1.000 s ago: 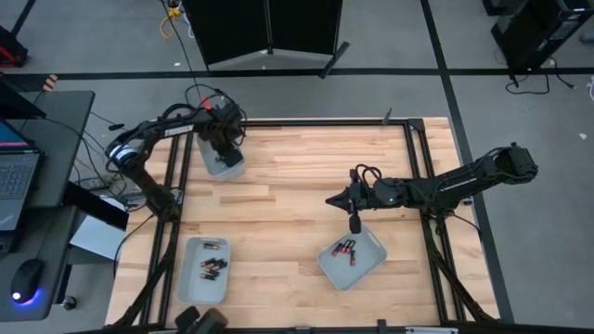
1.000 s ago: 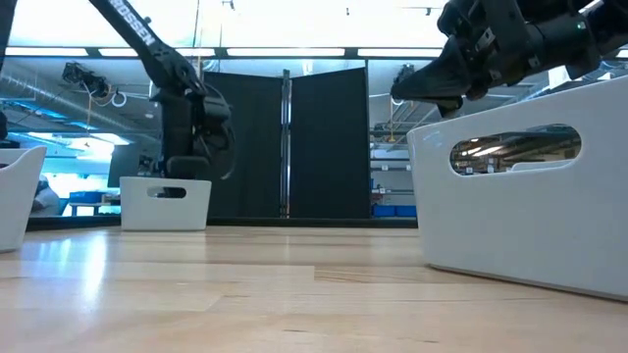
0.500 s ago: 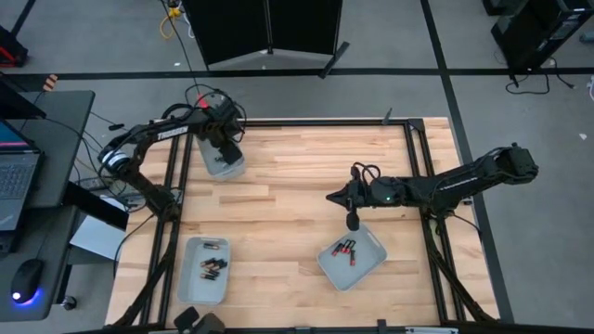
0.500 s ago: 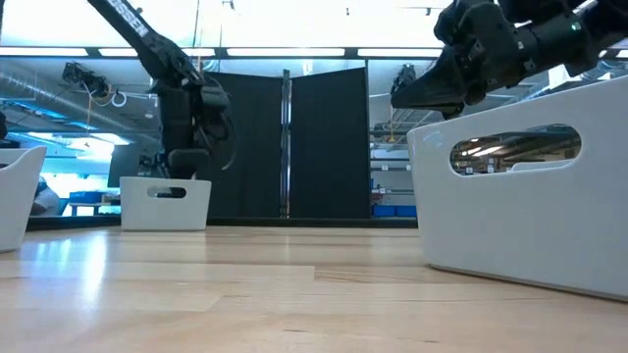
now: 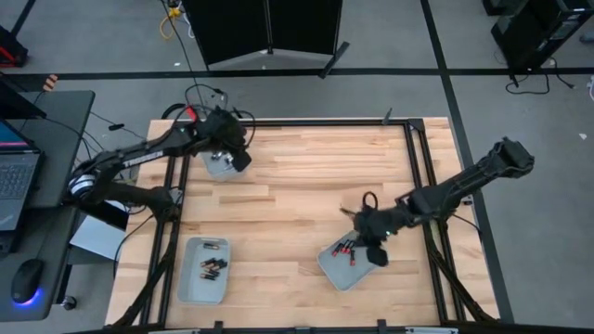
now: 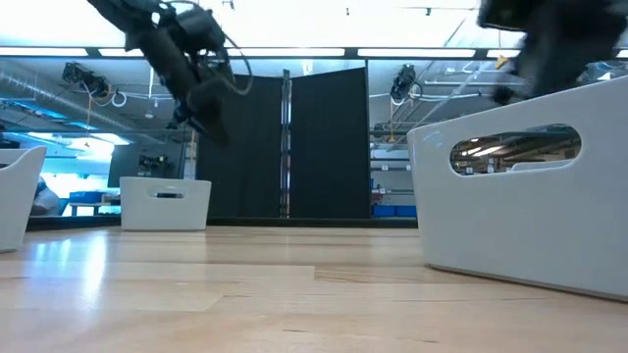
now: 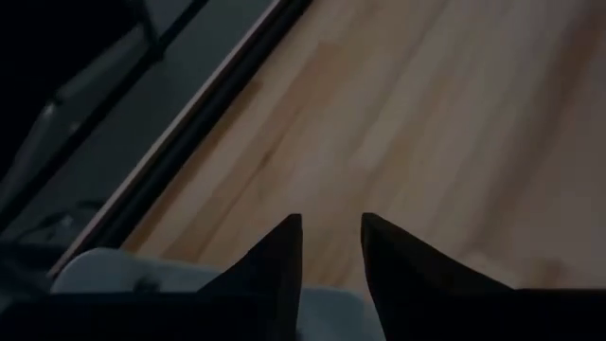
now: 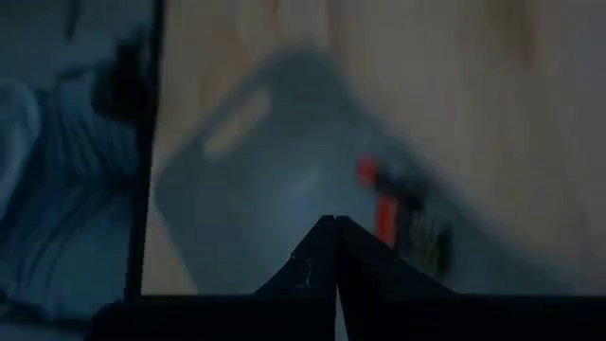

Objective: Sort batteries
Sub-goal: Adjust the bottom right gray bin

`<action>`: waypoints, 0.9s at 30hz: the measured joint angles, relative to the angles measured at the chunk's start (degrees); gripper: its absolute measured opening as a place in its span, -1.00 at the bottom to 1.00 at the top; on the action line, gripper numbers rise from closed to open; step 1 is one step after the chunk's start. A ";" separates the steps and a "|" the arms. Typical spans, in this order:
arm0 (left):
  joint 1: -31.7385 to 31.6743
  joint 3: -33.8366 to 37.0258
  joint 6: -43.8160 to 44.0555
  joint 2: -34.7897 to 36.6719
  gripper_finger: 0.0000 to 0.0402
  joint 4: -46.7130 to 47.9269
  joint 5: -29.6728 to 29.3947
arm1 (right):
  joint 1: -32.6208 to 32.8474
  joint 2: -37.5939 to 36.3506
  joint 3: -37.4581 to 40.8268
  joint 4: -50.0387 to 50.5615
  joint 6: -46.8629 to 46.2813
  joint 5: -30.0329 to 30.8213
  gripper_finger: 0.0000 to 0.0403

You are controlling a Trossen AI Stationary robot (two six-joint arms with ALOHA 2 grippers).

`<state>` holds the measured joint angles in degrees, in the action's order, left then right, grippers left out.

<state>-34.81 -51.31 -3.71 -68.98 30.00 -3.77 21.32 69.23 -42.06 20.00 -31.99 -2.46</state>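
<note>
Under the right tool (image 5: 376,255), blurred batteries (image 5: 346,250) lie partly hidden in a tray (image 5: 332,270).

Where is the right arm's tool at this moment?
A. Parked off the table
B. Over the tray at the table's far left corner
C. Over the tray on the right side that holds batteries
C: in the high view the right tool hangs over the right-hand tray, beside its batteries.

A big pale tray (image 6: 520,211) fills the right of the tabletop (image 6: 245,304), a smaller tray (image 6: 165,203) far left, a dark arm (image 6: 177,59) above it
</note>
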 joint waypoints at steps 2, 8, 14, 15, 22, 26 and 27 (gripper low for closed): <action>2.42 0.43 1.30 1.72 -0.41 -0.75 -0.05 | 2.78 0.03 0.00 4.19 -5.10 -0.65 -0.95; 7.90 0.81 4.32 3.53 -0.41 -2.06 -1.16 | 7.21 0.04 0.00 13.84 -14.83 -0.71 -0.94; 10.97 0.85 4.64 3.53 -0.41 -2.02 -2.16 | 7.56 0.04 0.00 17.22 -15.88 -0.87 -0.94; 11.17 0.85 4.66 3.53 -0.41 -2.16 -2.17 | 7.55 0.07 0.00 17.46 -15.83 -1.14 -0.94; 11.33 0.87 4.73 3.99 -0.40 -2.39 -2.34 | 7.49 4.20 -0.05 18.69 -15.11 -6.55 -0.94; 11.33 0.87 4.73 4.00 -0.40 -2.48 -2.34 | 7.48 5.46 -0.02 21.53 -15.69 -9.28 -0.94; 11.33 0.87 4.73 3.99 -0.40 -2.47 -2.34 | 7.48 5.45 0.04 22.32 -15.98 -9.47 -0.94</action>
<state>-23.49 -50.43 1.02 -64.99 27.53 -6.11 28.80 74.68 -42.02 42.32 -47.98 -11.92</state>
